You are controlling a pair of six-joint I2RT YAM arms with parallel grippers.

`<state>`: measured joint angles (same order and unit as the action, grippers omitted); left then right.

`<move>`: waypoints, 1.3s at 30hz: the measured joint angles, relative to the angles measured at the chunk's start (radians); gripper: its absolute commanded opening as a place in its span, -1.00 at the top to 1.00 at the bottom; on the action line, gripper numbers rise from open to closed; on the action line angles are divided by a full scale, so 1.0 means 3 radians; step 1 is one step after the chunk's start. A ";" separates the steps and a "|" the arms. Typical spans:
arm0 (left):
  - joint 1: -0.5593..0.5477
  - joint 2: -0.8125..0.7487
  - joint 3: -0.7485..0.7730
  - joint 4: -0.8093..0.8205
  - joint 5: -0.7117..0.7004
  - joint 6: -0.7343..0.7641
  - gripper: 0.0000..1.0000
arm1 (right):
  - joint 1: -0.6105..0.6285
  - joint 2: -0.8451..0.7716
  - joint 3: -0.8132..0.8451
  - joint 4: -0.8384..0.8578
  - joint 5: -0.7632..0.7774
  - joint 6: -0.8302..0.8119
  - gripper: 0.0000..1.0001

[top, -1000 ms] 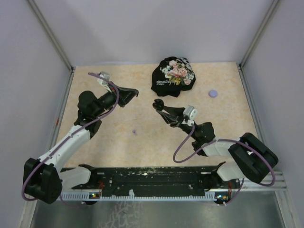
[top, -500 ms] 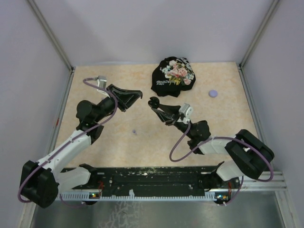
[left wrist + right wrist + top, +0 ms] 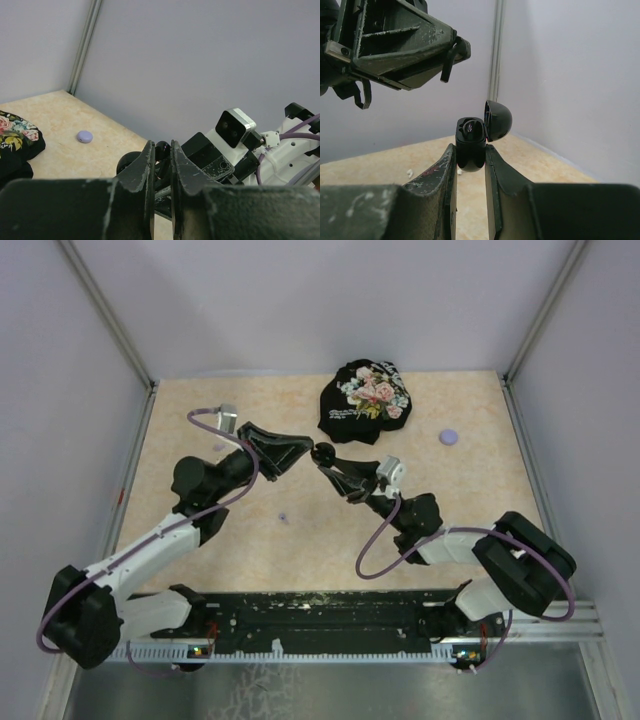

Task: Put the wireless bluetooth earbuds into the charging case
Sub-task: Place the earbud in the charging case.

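Now the right gripper (image 3: 324, 454) clamps the open charging case (image 3: 470, 145). The left gripper (image 3: 161, 151) is nearly together; we cannot tell on what. We risk knocking the case askew if the tips collide.

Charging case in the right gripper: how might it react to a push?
The charging case looks glossy and rounded, so it may slip or twist in the right gripper. Its hinged lid stands open and could shut if nudged.

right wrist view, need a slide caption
Right gripper holds the open black charging case, lid flipped up, left gripper poised close by.
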<state>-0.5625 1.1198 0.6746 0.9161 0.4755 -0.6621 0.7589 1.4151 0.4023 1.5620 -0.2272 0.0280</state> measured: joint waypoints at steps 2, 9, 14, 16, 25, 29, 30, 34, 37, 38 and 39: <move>-0.0028 0.0043 0.0000 0.0015 -0.0014 0.0001 0.78 | 0.0001 0.0000 0.0000 0.0001 0.0000 0.0009 1.00; -0.0106 0.0150 0.0000 0.0022 -0.0058 0.0029 0.78 | 0.0001 0.0000 0.0000 0.0000 0.0009 0.0033 1.00; -0.0148 0.0198 -0.0001 0.0028 -0.0088 0.0058 0.78 | 0.0001 -0.0003 0.0001 0.0000 0.0015 0.0033 1.00; -0.0159 0.0214 -0.0001 0.0028 -0.0098 0.0081 0.78 | 0.0001 -0.0011 0.0001 0.0000 0.0018 0.0034 1.00; -0.0192 0.0230 -0.0014 0.0039 -0.0163 0.0183 0.78 | 0.0001 -0.0097 0.0000 -0.0001 0.0018 0.0060 1.00; -0.0198 0.0230 -0.0019 0.0039 -0.0187 0.0224 0.78 | 0.0001 -0.0100 0.0000 -0.0003 0.0017 0.0072 1.00; -0.0198 0.0230 -0.0019 0.0039 -0.0188 0.0233 0.78 | 0.0001 -0.0100 0.0000 -0.0003 0.0017 0.0076 1.00; -0.0200 0.0230 -0.0032 0.0047 -0.0191 0.0258 0.78 | 0.0001 -0.0100 0.0000 -0.0011 0.0017 0.0086 1.00; -0.0200 0.0230 -0.0056 0.0050 -0.0192 0.0268 0.78 | 0.0001 -0.0109 0.0000 -0.0010 0.0017 0.0093 1.00; -0.0198 0.0230 -0.0057 0.0056 -0.0191 0.0268 0.78 | 0.0001 -0.0109 0.0000 -0.0009 0.0017 0.0095 1.00; -0.0200 0.0230 -0.0057 0.0061 -0.0191 0.0268 0.78 | 0.0001 -0.0113 0.0000 -0.0009 0.0017 0.0095 1.00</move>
<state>-0.6224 1.1889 0.6575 0.9344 0.4183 -0.5816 0.7593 1.3811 0.4023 1.5593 -0.2222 0.0566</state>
